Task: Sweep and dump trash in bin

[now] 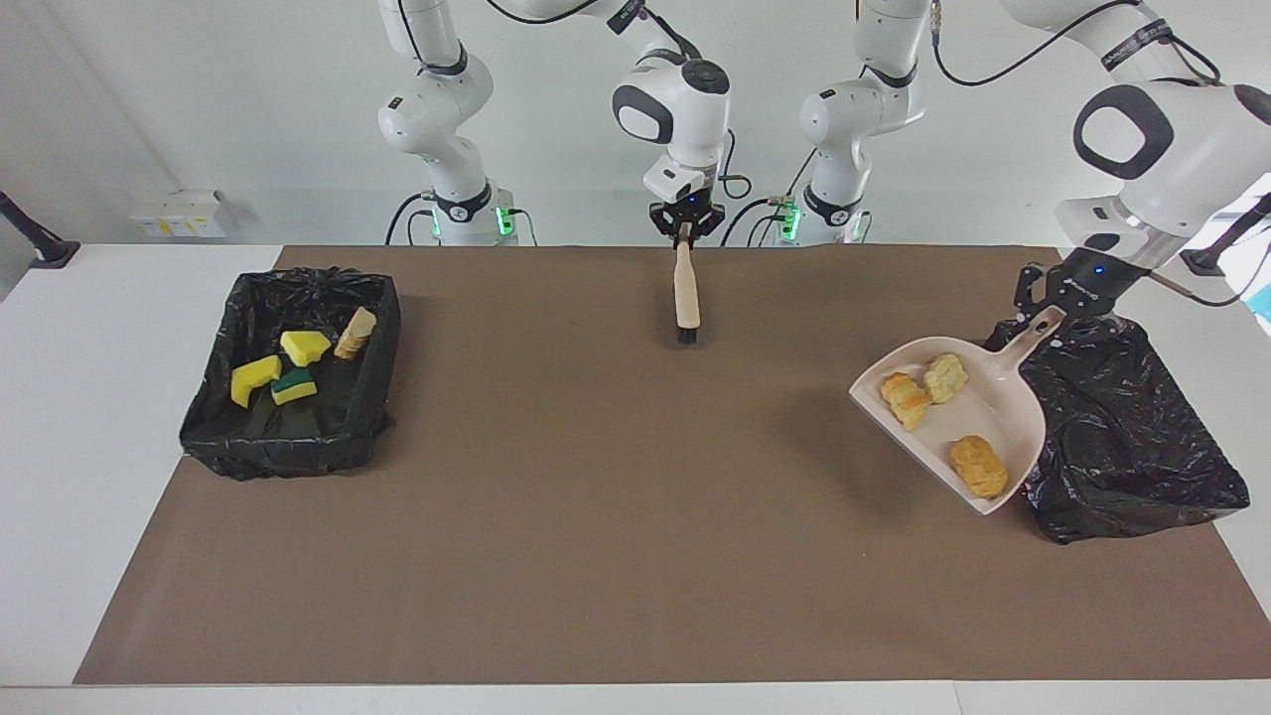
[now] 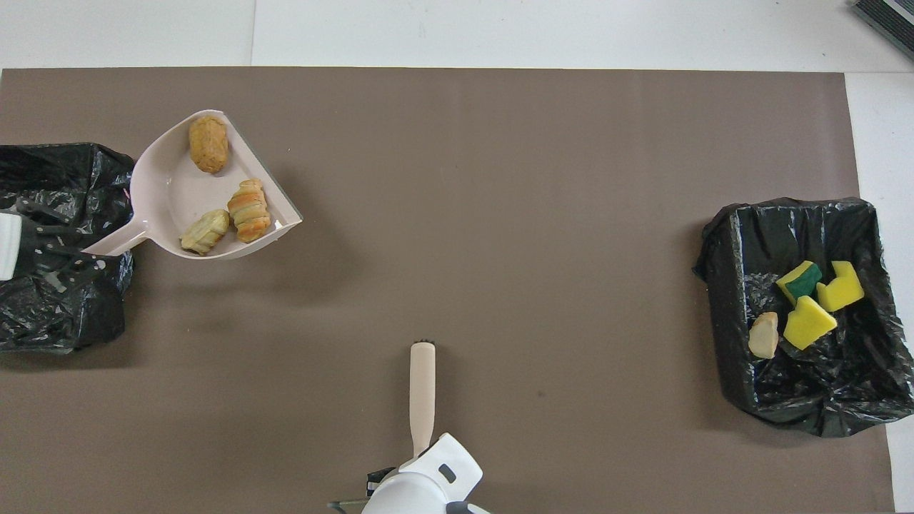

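The beige dustpan (image 1: 993, 417) is held by its handle in the closed left gripper (image 1: 1043, 298), raised beside a black-lined bin (image 1: 1142, 447); three pastry pieces (image 1: 978, 465) lie in it. The brush (image 1: 686, 293) is gripped by the right gripper (image 1: 685, 226) (bristles down). Four scraps (image 1: 303, 346) lie in the other bin (image 1: 288, 447)

Open mat (image 1: 596, 516) between 2 lined bins (image 1: 298, 437) (image 1: 1132, 447); only the hanging brush (image 1: 686, 293) and raised dustpan intrude.

A robotics lab: bare white walls, cabled arm bases (image 1: 462, 214), brown mat (image 1: 635, 556) on white table (image 1: 99, 328).
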You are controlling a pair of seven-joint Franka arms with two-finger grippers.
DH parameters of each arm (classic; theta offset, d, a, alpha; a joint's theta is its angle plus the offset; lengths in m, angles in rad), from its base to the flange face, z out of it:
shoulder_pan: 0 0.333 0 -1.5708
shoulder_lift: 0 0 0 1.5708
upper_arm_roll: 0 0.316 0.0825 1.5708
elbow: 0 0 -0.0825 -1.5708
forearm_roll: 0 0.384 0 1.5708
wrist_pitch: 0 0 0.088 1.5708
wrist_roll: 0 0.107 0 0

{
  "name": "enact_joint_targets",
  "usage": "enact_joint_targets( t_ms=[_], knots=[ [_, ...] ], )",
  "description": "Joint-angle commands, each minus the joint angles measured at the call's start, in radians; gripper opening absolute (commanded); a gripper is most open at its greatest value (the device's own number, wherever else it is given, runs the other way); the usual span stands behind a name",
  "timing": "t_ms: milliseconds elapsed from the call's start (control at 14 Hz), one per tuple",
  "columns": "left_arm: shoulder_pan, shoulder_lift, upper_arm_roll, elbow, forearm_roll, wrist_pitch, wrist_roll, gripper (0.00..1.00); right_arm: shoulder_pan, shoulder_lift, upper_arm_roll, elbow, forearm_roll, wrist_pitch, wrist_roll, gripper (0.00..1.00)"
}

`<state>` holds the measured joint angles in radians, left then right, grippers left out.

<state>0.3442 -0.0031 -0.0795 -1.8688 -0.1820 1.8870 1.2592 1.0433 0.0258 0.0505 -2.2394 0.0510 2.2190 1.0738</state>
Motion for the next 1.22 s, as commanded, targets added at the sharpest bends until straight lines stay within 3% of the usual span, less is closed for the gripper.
enact_joint_targets(
  t_ms=[0, 215, 286, 429, 787, 1145],
  knots=[
    [0.125, 0.078, -0.014, 0.146, 0.035, -0.094, 0.043, 0.00, 0.000, -0.004, -0.004, -0.026, -0.030, 0.036, 0.014, 0.00],
    [0.246, 0.110, -0.014, 0.229, 0.090, -0.149, 0.057, 0.00, 0.000, 0.012, -0.004, -0.042, -0.030, 0.079, 0.009, 0.05],
    [0.272, 0.110, -0.014, 0.232, 0.134, -0.149, 0.062, 0.00, -0.002, 0.014, -0.004, -0.048, -0.030, 0.091, 0.008, 0.18],
    [0.311, 0.114, -0.013, 0.252, 0.240, -0.143, 0.069, 0.00, -0.003, 0.022, -0.004, -0.030, -0.028, 0.073, 0.011, 1.00],
    [0.297, 0.115, -0.016, 0.250, 0.546, -0.158, 0.085, 0.00, -0.115, 0.032, -0.008, 0.092, -0.065, -0.092, -0.092, 1.00],
    [0.164, 0.100, -0.023, 0.301, 0.726, -0.268, 0.088, 0.00, -0.299, 0.005, -0.014, 0.208, -0.062, -0.273, -0.381, 1.00]
  ],
)
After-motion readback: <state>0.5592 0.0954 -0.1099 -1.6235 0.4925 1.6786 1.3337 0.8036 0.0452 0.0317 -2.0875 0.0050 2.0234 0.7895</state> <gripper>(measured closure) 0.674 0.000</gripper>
